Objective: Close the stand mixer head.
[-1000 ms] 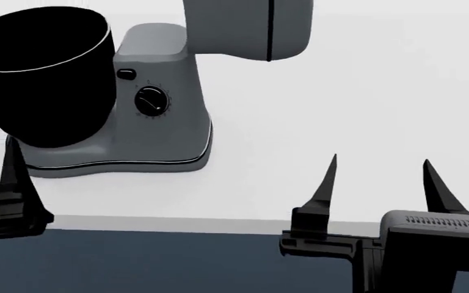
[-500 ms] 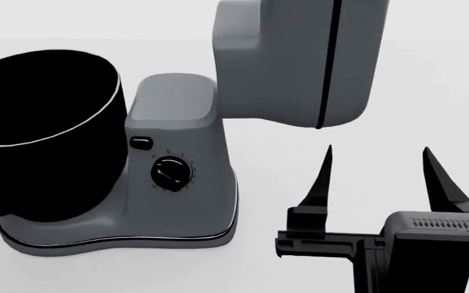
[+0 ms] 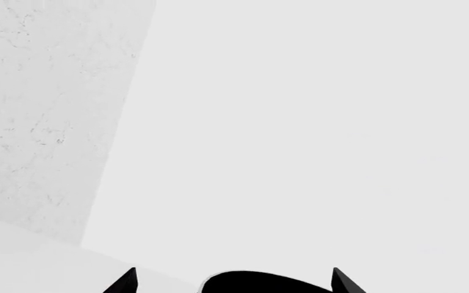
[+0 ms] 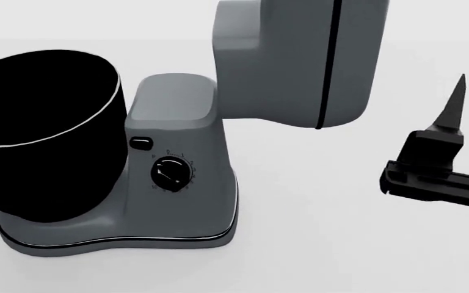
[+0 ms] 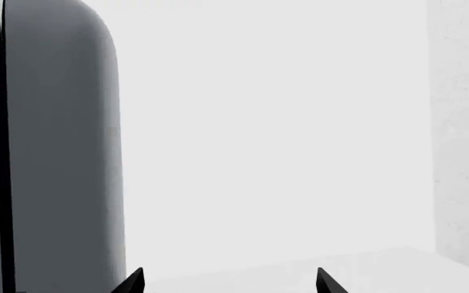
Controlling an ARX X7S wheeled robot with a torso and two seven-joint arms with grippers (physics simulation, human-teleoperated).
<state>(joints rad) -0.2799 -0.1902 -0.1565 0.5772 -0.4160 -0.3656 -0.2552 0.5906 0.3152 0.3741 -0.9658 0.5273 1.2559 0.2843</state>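
Left of the right tool (image 4: 454,116), apart from it, one mixer head (image 4: 300,61) stands tilted up above one base (image 4: 178,177) and one black bowl (image 4: 43,134). Both tools, right and left (image 3: 232,282), show two spread tips, holding nothing.

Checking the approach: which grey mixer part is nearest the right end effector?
The stand mixer head, the raised part with the dark seam, is nearest the right end effector; the base column stands farther left.

Glossy black round mixing bowl (image 4: 43,134) on grey mixer base (image 4: 178,183), black dial (image 4: 171,172) with black button (image 4: 141,143) above it, plain white countertop (image 4: 316,232).
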